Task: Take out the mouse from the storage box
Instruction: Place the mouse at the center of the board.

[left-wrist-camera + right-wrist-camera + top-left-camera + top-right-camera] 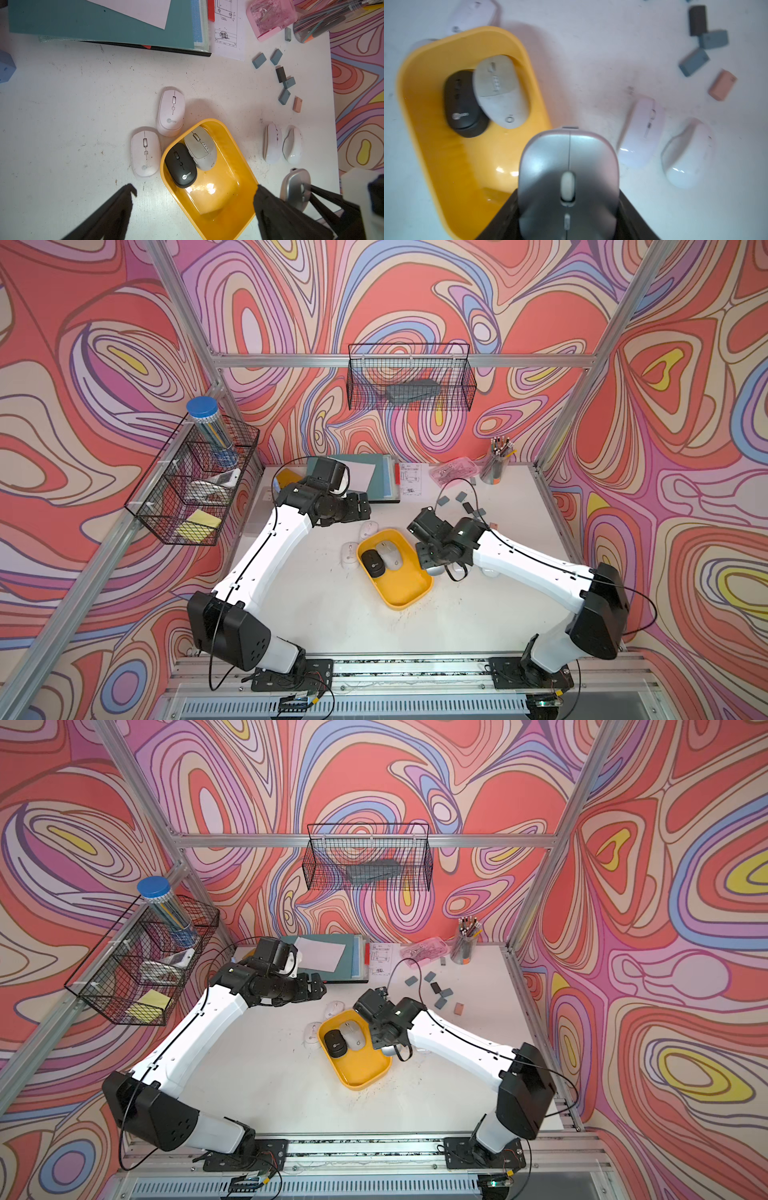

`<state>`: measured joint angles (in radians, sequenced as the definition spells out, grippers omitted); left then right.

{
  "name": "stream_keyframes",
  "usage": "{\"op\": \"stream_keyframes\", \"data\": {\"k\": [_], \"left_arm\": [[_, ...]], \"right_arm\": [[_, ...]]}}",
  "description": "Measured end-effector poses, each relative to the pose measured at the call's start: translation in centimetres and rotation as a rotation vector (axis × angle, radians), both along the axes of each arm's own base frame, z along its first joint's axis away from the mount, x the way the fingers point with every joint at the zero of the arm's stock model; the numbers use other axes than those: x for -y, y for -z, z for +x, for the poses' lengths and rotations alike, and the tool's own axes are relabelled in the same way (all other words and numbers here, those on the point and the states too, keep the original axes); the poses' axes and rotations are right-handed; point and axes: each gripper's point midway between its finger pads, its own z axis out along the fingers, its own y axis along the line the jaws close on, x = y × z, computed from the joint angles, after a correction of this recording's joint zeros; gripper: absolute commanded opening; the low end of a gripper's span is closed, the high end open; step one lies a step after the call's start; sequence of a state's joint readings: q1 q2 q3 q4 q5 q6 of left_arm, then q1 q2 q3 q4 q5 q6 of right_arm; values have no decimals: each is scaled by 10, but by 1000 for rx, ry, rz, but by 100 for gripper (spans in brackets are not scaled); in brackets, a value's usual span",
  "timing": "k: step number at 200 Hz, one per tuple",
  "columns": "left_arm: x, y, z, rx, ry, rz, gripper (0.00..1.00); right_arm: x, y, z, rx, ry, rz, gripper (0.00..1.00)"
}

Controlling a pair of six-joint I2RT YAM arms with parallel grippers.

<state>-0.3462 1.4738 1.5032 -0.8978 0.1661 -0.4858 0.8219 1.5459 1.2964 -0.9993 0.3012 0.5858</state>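
Grip belongs to the right fingers (500,224), clamped on the two flanks of the silver mouse (568,176), which fills the gap between them in the right wrist view. The left fingers (112,212) stand wide apart and empty above the white worktop (83,104). In both top views the yellow storage box (405,601) lies below the middle of the frame. There the right wrist hides nearly all of the silver mouse, leaving only a sliver at the box's right-hand rim. The left wrist view shows it plainly outside the box, off one long side. That view also gives what the top views leave small. A black mouse (180,166) and a grey mouse (200,148) lie side by side, touching, inside the box at one end. Two pale mice (171,112) lie on the worktop just beside its outer wall. Two more white mice (272,143) lie well apart from it, on the silver mouse's side. The silver mouse is held clear of the worktop.
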Motion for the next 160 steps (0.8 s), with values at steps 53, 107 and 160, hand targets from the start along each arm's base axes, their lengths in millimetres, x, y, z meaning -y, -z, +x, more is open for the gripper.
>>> {"op": "stream_keyframes", "data": {"k": [53,107,160], "left_arm": [[0,0,0,0,0,0,95],[0,0,0,0,0,-1,95],[1,0,-1,-2,4,-6,95]], "right_arm": [[75,71,-45,-219,182,-105,35],[67,114,-61,-343,192,-91,38],[60,130,-66,-403,197,-75,70]]}}
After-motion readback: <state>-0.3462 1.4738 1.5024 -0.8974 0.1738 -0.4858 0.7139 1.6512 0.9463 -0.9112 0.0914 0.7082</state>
